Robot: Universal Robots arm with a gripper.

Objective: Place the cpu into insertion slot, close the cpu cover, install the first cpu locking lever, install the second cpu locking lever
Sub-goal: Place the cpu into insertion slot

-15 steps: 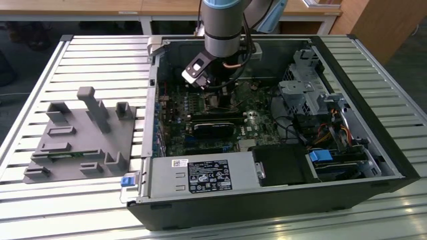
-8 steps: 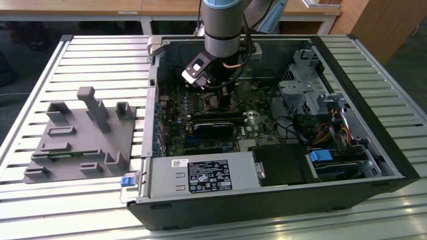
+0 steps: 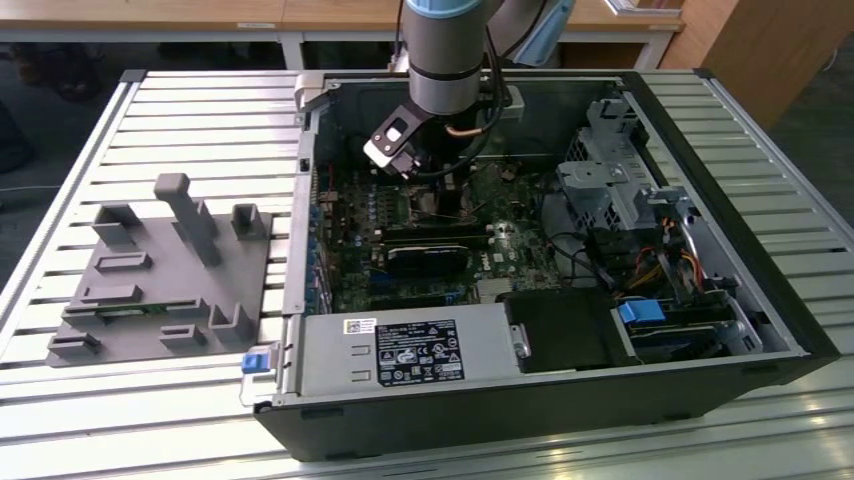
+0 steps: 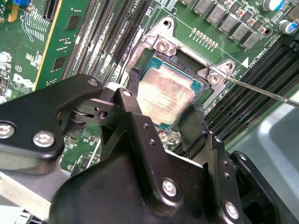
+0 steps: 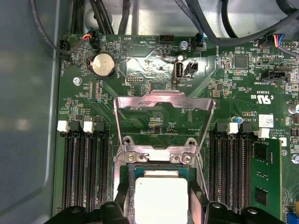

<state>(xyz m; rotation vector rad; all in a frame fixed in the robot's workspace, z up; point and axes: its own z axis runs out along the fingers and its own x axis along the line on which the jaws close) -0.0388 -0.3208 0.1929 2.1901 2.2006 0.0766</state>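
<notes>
The cpu [image 4: 166, 95], a silvery square chip, lies in the black-framed insertion slot [image 4: 180, 60] on the green motherboard. My gripper [image 4: 164, 95] stands over it, and its black fingers [image 4: 195, 122] are open on either side of the chip, not touching it. In the first wrist view the cpu [image 5: 161, 196] sits between the fingertips, with the gripper [image 5: 161, 205] straddling it. The cpu cover [image 5: 163, 100], a silvery metal frame, stands raised open behind the socket. A thin locking lever [image 4: 261, 91] sticks out to one side, unlatched. In the exterior view the gripper [image 3: 447, 200] reaches down inside the computer case.
Long black memory slots [image 5: 86, 168] run along both sides of the socket. The open case [image 3: 747, 330] holds a power supply [image 3: 400, 355], a drive cage [image 3: 621, 180] and cables. A grey fixture plate [image 3: 160, 270] lies on the slatted table at the exterior view's left.
</notes>
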